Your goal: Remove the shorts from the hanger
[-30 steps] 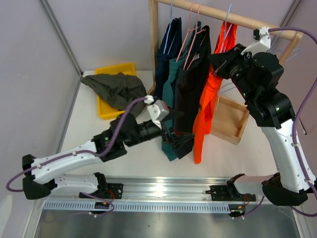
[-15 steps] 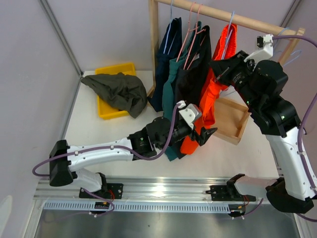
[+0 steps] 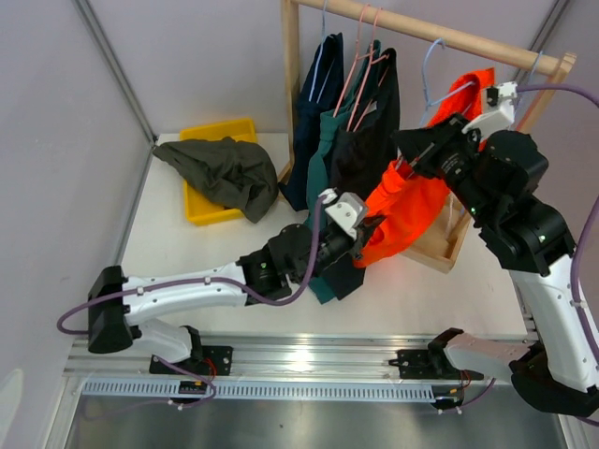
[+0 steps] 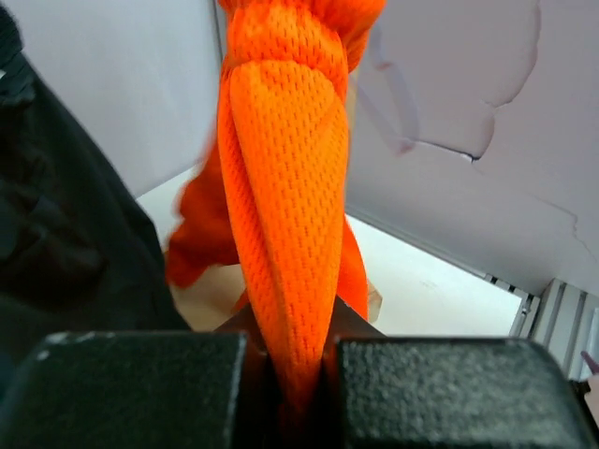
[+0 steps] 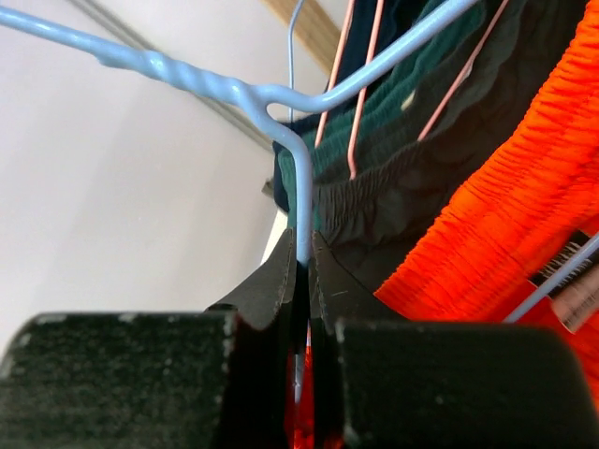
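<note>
left fingers [image 3: 363, 236]: shut tight on the lower end of the orange shorts [image 3: 412, 210]; the wrist view shows the mesh cloth pinched in a narrow fold between the two black pads. They sit below the wooden rack [image 3: 421, 28], in front of the hanging clothes.
right fingers [image 3: 409, 148]: closed on the thin wire of the blue hanger [image 3: 432, 58], just under its twisted neck, below the right half of the wooden rack's rail.
orange shorts: on the blue hanger, pulled into a slant from under the rail's right half down to the left fingers, the cloth bunched and taut.
blue hanger: hook over the rail, near its middle.
black shorts [image 3: 370, 140]: hanging from the rail on a pink hanger [image 3: 360, 70], just left of the orange pair.
teal shorts [image 3: 323, 187]: hanging just left of the black pair.
navy shorts [image 3: 318, 94]: hanging nearest the rack's left post.
olive shorts [image 3: 220, 168]: off the rack, heaped on the yellow tray [image 3: 220, 129] left of the left post.
wooden box [image 3: 459, 238]: on the surface [image 3: 187, 253] under the rail's right end, behind the orange cloth.
</note>
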